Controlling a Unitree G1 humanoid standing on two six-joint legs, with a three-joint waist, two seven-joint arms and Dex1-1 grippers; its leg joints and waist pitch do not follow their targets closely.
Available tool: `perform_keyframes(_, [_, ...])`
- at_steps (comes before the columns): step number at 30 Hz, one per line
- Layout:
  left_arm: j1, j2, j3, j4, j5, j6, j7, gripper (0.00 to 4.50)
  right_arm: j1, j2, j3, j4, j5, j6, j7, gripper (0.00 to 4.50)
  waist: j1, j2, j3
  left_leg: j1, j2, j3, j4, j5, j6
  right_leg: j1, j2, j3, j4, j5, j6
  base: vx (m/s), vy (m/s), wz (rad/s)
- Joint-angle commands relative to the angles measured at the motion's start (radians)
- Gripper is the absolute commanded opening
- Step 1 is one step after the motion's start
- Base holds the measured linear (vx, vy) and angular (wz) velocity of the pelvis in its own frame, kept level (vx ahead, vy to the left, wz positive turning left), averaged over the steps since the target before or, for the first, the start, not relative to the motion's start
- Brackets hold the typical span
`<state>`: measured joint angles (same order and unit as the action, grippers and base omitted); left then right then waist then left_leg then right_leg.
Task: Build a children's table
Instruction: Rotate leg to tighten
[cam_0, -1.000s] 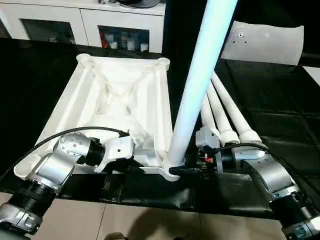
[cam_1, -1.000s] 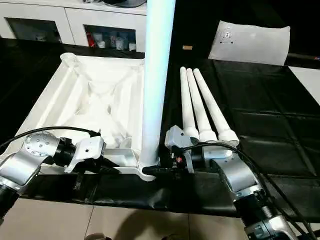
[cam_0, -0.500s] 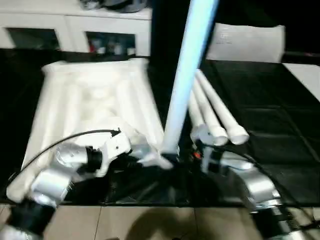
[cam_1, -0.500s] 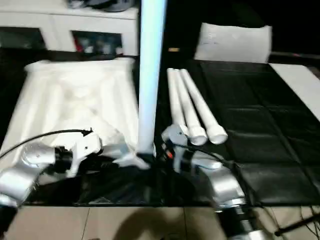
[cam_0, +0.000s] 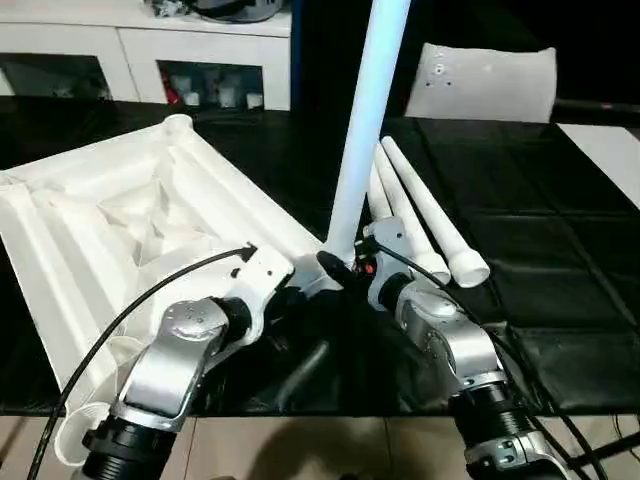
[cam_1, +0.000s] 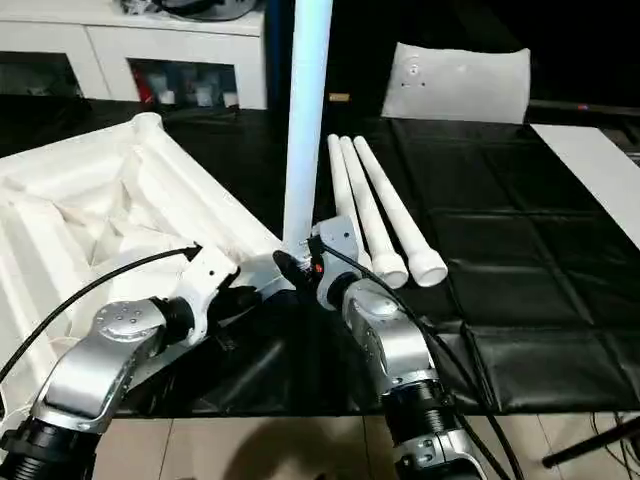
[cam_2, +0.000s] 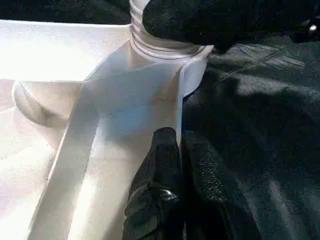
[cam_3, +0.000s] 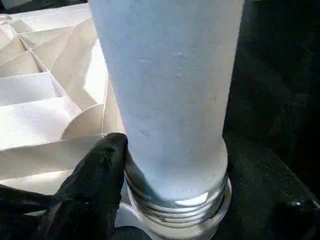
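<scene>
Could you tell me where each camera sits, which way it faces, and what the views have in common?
Left eye view: on the head, looking forward and down at the tabletop, the upright leg and three loose legs; both silver forearms show.
Right eye view: beside it, same scene, slightly shifted.
Left wrist view: along the left gripper, shut on the tabletop's rim by the corner socket.
Right wrist view: along the right gripper's finger, facing the upright leg's threaded base.
Shared: all four show the upright leg's base at the corner socket.

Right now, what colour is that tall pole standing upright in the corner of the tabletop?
White, with a faint bluish tint; the upright leg shows best in the right eye view.
</scene>
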<state>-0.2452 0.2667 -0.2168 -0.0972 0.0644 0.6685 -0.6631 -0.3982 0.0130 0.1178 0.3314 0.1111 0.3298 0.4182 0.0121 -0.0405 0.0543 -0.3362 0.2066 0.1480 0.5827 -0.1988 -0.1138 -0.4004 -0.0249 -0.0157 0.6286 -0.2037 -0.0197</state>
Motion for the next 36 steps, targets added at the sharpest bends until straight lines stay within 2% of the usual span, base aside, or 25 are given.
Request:
perform_keyframes(1, [-0.042,-0.01,-0.045,0.0,0.012,-0.029,0.014,0.0,0.041,0.044,0.088,0.046,0.019,0.038,0.073,3.5,0.004,0.014,-0.039,-0.015,0.005,0.004,-0.067,-0.248,0.006,0.035,-0.07,0.04,-0.1,-0.316,-0.115,0.0,0.0,0.0])
perform_keyframes(2, [-0.042,0.015,-0.045,0.012,0.022,-0.035,0.0,0.0,0.046,0.025,0.074,0.033,0.022,0.023,0.076,3.76,0.005,0.016,-0.038,-0.014,0.004,0.003,-0.069,-0.264,0.005,0.035,-0.071,0.039,-0.103,-0.344,-0.111,0.0,0.0,0.0])
perform_keyframes(4, [-0.042,0.026,-0.044,0.017,0.024,-0.039,-0.007,0.0,0.048,0.016,0.069,0.025,0.024,0.016,0.079,3.85,0.003,0.015,-0.038,-0.014,0.004,0.002,-0.07,-0.28,0.001,0.034,-0.071,0.039,-0.104,-0.371,-0.106,0.0,0.0,0.0])
perform_keyframes(5, [-0.044,0.055,-0.042,0.031,0.022,-0.053,-0.029,0.0,0.057,-0.009,0.057,-0.005,0.037,0.001,0.107,3.91,0.004,0.018,-0.039,-0.013,0.005,0.001,-0.07,-0.282,0.001,0.035,-0.072,0.04,-0.106,-0.366,-0.105,0.0,0.0,0.0])
perform_keyframes(6, [-0.045,0.068,-0.039,0.038,0.017,-0.057,-0.039,0.0,0.064,-0.025,0.054,-0.027,0.043,-0.005,0.126,4.04,0.004,0.017,-0.039,-0.013,0.006,0.001,-0.07,-0.279,0.004,0.035,-0.072,0.04,-0.106,-0.359,-0.105,0.0,0.0,0.0])
perform_keyframes(7, [-0.048,0.084,-0.038,0.047,0.016,-0.071,-0.052,0.0,0.071,-0.042,0.051,-0.051,0.048,-0.009,0.147,4.04,0.006,0.018,-0.041,-0.016,0.006,0.001,-0.07,-0.262,0.007,0.038,-0.071,0.041,-0.103,-0.323,-0.113,0.0,0.0,0.0])
perform_keyframes(8, [-0.049,0.094,-0.038,0.052,0.016,-0.079,-0.059,0.0,0.076,-0.052,0.049,-0.066,0.05,-0.01,0.16,4.28,0.008,0.016,-0.045,-0.02,0.007,0.002,-0.069,-0.232,0.01,0.043,-0.071,0.041,-0.098,-0.269,-0.123,0.0,0.0,0.0])
perform_keyframes(9, [-0.049,0.094,-0.038,0.052,0.016,-0.079,-0.059,0.0,0.076,-0.052,0.049,-0.066,0.05,-0.01,0.16,4.28,0.008,0.016,-0.045,-0.02,0.007,0.002,-0.069,-0.232,0.01,0.043,-0.071,0.041,-0.098,-0.269,-0.123,0.0,0.0,0.0])
perform_keyframes(10, [-0.055,0.124,-0.036,0.071,0.008,-0.107,-0.093,0.0,0.091,-0.096,0.051,-0.12,0.066,-0.017,0.219,4.32,0.007,0.021,-0.042,-0.02,0.006,0.003,-0.069,-0.222,0.012,0.042,-0.071,0.039,-0.097,-0.238,-0.142,0.0,0.0,0.0])
perform_keyframes(11, [-0.061,0.148,-0.035,0.086,-0.002,-0.132,-0.123,0.0,0.102,-0.131,0.047,-0.16,0.08,-0.014,0.258,4.41,0.009,0.016,-0.043,-0.02,0.005,0.003,-0.066,-0.221,0.021,0.047,-0.07,0.04,-0.099,-0.24,-0.138,0.0,0.0,0.0])
perform_keyframes(12, [-0.069,0.174,-0.034,0.105,-0.014,-0.153,-0.159,0.0,0.11,-0.175,0.045,-0.202,0.095,-0.012,0.309,4.46,0.01,0.017,-0.044,-0.021,0.005,0.003,-0.067,-0.212,0.023,0.049,-0.07,0.04,-0.097,-0.23,-0.14,0.0,0.0,0.0])
perform_keyframes(13, [-0.071,0.182,-0.034,0.111,-0.016,-0.163,-0.169,0.0,0.112,-0.187,0.044,-0.211,0.098,-0.011,0.322,4.46,0.012,0.019,-0.042,-0.019,0.006,0.005,-0.066,-0.212,0.029,0.045,-0.07,0.04,-0.098,-0.23,-0.14,0.0,0.0,0.0])
perform_keyframes(16, [-0.084,0.221,-0.038,0.153,-0.036,-0.222,-0.24,0.0,0.116,-0.261,0.046,-0.255,0.107,-0.007,0.399,4.46,0.015,0.02,-0.041,-0.018,0.008,0.006,-0.067,-0.21,0.03,0.043,-0.071,0.04,-0.099,-0.251,-0.143,0.0,0.0,0.0])
perform_keyframes(18, [-0.091,0.252,-0.049,0.17,-0.053,-0.274,-0.309,0.0,0.116,-0.314,0.05,-0.273,0.112,-0.006,0.459,4.46,0.022,0.022,-0.043,-0.016,0.01,0.006,-0.067,-0.194,0.031,0.044,-0.072,0.04,-0.097,-0.223,-0.15,0.0,0.0,0.0])
perform_keyframes(20, [-0.1,0.298,-0.075,0.188,-0.065,-0.353,-0.407,0.0,0.103,-0.372,0.059,-0.27,0.106,-0.021,0.526,4.46,0.026,0.021,-0.047,-0.016,0.011,0.007,-0.066,-0.164,0.038,0.047,-0.072,0.037,-0.092,-0.158,-0.168,0.0,0.0,0.0])
perform_keyframes(21, [-0.1,0.298,-0.075,0.188,-0.065,-0.353,-0.407,0.0,0.103,-0.372,0.059,-0.27,0.106,-0.021,0.526,4.46,0.026,0.021,-0.047,-0.016,0.011,0.007,-0.066,-0.164,0.038,0.047,-0.072,0.037,-0.092,-0.158,-0.168,0.0,0.0,0.0])
perform_keyframes(22, [-0.103,0.308,-0.082,0.192,-0.068,-0.366,-0.426,0.0,0.099,-0.382,0.061,-0.267,0.104,-0.026,0.535,4.46,0.027,0.022,-0.048,-0.015,0.013,0.009,-0.065,-0.142,0.04,0.047,-0.072,0.037,-0.086,-0.102,-0.184,0.0,0.0,0.0])
perform_keyframes(23, [-0.109,0.322,-0.092,0.204,-0.075,-0.397,-0.46,0.0,0.092,-0.397,0.069,-0.259,0.101,-0.035,0.552,4.46,0.029,0.021,-0.048,-0.015,0.011,0.01,-0.064,-0.137,0.042,0.048,-0.072,0.037,-0.085,-0.092,-0.19,0.0,0.0,0.0])
perform_keyframes(26, [-0.132,0.345,-0.117,0.237,-0.102,-0.46,-0.568,0.0,0.056,-0.429,0.107,-0.205,0.078,-0.097,0.629,4.46,0.033,0.02,-0.047,-0.014,0.012,0.012,-0.064,-0.137,0.038,0.048,-0.075,0.037,-0.082,-0.086,-0.199,0.0,0.0,0.0])
perform_keyframes(31, [-0.144,0.355,-0.139,0.251,-0.101,-0.496,-0.617,0.0,0.039,-0.443,0.132,-0.174,0.075,-0.123,0.687,4.46,0.045,0.02,-0.048,-0.011,0.015,0.013,-0.065,-0.126,0.036,0.05,-0.077,0.037,-0.078,-0.063,-0.209,0.0,0.0,0.0])
perform_keyframes(33, [-0.154,0.361,-0.155,0.259,-0.102,-0.523,-0.654,0.0,0.021,-0.449,0.152,-0.136,0.063,-0.156,0.726,4.46,0.048,0.022,-0.047,-0.011,0.015,0.013,-0.066,-0.136,0.034,0.049,-0.078,0.036,-0.08,-0.078,-0.208,0.0,0.0,0.0])
perform_keyframes(36, [-0.167,0.365,-0.174,0.276,-0.094,-0.557,-0.685,0.0,0.001,-0.454,0.174,-0.093,0.059,-0.195,0.77,4.46,0.047,0.019,-0.047,-0.012,0.015,0.013,-0.066,-0.145,0.029,0.052,-0.079,0.036,-0.08,-0.092,-0.208,0.0,0.0,0.0])
